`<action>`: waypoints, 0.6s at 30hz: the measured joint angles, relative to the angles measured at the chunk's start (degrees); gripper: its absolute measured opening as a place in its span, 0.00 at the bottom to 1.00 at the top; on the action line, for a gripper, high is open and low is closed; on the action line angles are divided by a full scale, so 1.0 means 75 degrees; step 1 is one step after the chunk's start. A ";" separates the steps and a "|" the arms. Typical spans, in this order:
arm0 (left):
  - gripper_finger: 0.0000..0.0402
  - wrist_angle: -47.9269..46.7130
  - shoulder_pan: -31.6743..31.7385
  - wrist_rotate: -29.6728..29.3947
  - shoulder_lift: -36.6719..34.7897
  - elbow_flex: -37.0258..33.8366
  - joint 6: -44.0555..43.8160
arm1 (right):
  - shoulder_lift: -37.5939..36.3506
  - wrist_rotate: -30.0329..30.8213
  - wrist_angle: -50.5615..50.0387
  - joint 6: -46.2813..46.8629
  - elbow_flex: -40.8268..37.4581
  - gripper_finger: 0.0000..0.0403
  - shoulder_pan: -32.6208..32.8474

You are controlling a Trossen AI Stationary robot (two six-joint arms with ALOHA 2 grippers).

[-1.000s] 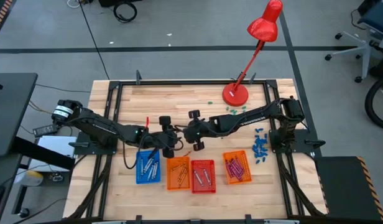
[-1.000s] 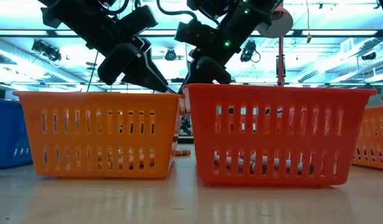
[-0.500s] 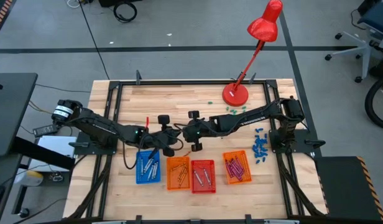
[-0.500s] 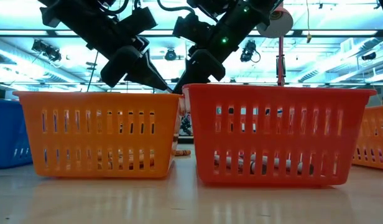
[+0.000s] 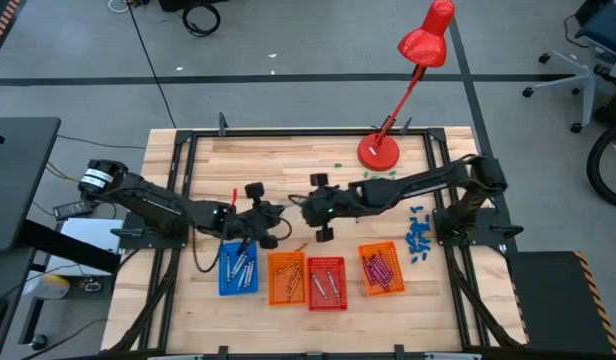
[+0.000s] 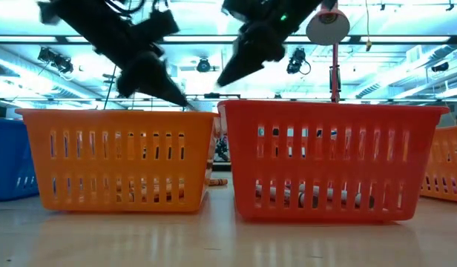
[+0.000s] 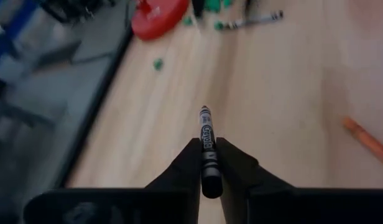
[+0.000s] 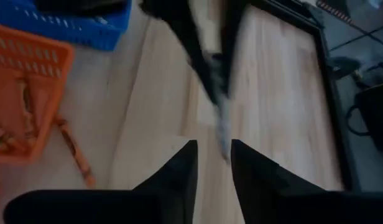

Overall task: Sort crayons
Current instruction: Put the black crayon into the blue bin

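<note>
A grey crayon (image 7: 206,134) with dark lettering is up in the air, held by my left gripper (image 7: 207,152), which is shut on it over the table's middle (image 5: 281,213). My right gripper (image 8: 214,162) is open, just to the right of it (image 5: 301,208), with nothing between its fingers. The two face each other tip to tip. An orange crayon (image 8: 73,152) lies flat on the wood by the orange tray (image 5: 286,278). Another crayon (image 7: 253,20) rests near the lamp base. Sorted crayons fill the trays. My left gripper pinches the crayon's rear part (image 7: 208,167) between its two fingers. The crayon runs along the fingers, and its pointed end (image 7: 204,113) sticks out ahead of them. It is lifted clear of the table and slants down.
Four trays stand in a row near the front edge: blue (image 5: 238,268), orange, red (image 5: 326,283) and a second orange one (image 5: 381,268). A red desk lamp (image 5: 378,150) stands at the back. Teal bits (image 5: 373,175) and blue bits (image 5: 418,235) lie to the right.
My left gripper has shut on the crayon, which my right gripper was holding. My right gripper has opened, let go of it and drawn back up. The crayon stays in the air with my left gripper.
</note>
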 joint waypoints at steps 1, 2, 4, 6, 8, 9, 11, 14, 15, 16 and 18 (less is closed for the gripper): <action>0.11 -0.0352 -0.0118 -0.0007 -0.0088 0.0025 -0.0394 | -0.0165 0.0011 -0.0325 0.0062 0.0001 0.26 0.0000; 0.11 -0.0863 -0.0263 -0.0017 -0.0150 0.0146 -0.0878 | -0.0314 0.0013 -0.0704 0.0163 0.0001 0.27 -0.0005; 0.11 -0.2161 -0.0619 -0.0060 -0.0295 0.0493 -0.2023 | -0.0558 0.0072 -0.1154 0.0563 -0.0142 0.27 -0.0052; 0.11 -0.3568 -0.1036 -0.0139 -0.0281 0.1062 -0.3167 | -0.0793 0.0167 -0.1301 0.0936 -0.0444 0.27 -0.0089; 0.10 -0.5051 -0.1516 -0.0202 -0.0268 0.1674 -0.4236 | -0.0981 0.0277 -0.1055 0.1093 -0.0826 0.27 -0.0096; 0.10 -0.5627 -0.1748 -0.0204 -0.0227 0.1994 -0.4720 | -0.1068 0.0371 -0.0855 0.1126 -0.1043 0.27 -0.0096; 0.10 -0.6470 -0.2194 -0.0196 -0.0125 0.2513 -0.5663 | -0.1184 0.0554 -0.0393 0.1143 -0.1455 0.27 -0.0088; 0.10 -0.7293 -0.2893 -0.0137 -0.0007 0.2987 -0.6942 | -0.1325 0.0728 0.0189 0.1229 -0.1989 0.27 -0.0064; 0.10 -0.7294 -0.3118 -0.0129 0.0036 0.3051 -0.7356 | -0.1354 0.0861 0.0304 0.1331 -0.2118 0.27 -0.0061; 0.10 -0.7365 -0.3337 -0.0075 0.0048 0.3046 -0.7758 | -0.1389 0.1001 0.0341 0.1446 -0.2237 0.27 -0.0061; 0.10 -0.7458 -0.3715 0.0009 0.0116 0.3013 -0.8565 | -0.1476 0.1277 0.0352 0.1650 -0.2474 0.27 -0.0061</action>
